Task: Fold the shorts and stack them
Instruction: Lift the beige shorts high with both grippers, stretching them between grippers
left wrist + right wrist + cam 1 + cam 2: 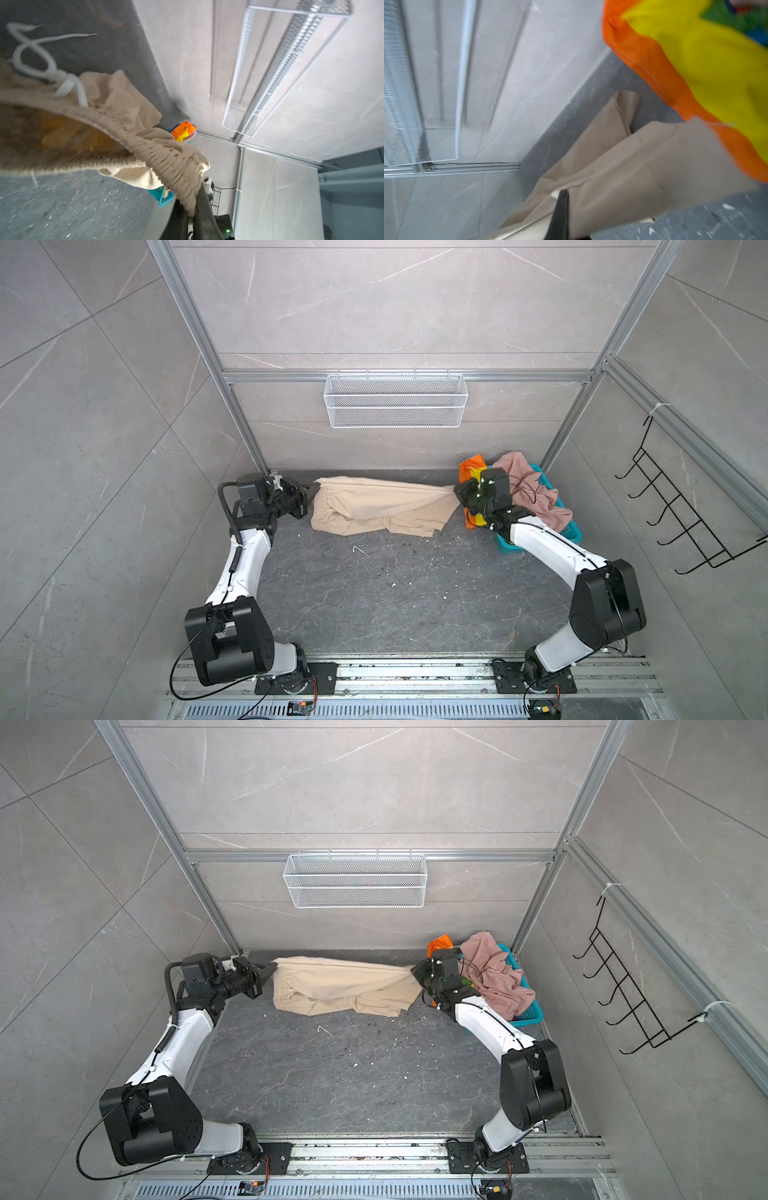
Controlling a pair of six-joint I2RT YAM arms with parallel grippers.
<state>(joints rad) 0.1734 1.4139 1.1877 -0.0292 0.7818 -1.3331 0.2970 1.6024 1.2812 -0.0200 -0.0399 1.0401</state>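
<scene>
The beige shorts (pixel 374 506) hang stretched between my two grippers near the back wall, their lower folds resting on the dark floor. My left gripper (pixel 312 490) is shut on the gathered waistband (pixel 178 172); a white drawstring (pixel 41 68) dangles from it. My right gripper (pixel 457 492) is shut on the far end of the beige fabric (pixel 623 166). Rainbow-striped shorts (pixel 471 470) and dusty pink shorts (pixel 536 489) lie heaped over a teal basket (pixel 569 531) behind my right wrist. In both top views the scene reads the same.
A white wire basket (pixel 395 400) hangs on the back wall above the shorts. A black hook rack (pixel 681 514) is fixed to the right wall. The aluminium frame posts (pixel 249 435) stand at the back corners. Both arm bases sit on the front rail (pixel 415 672).
</scene>
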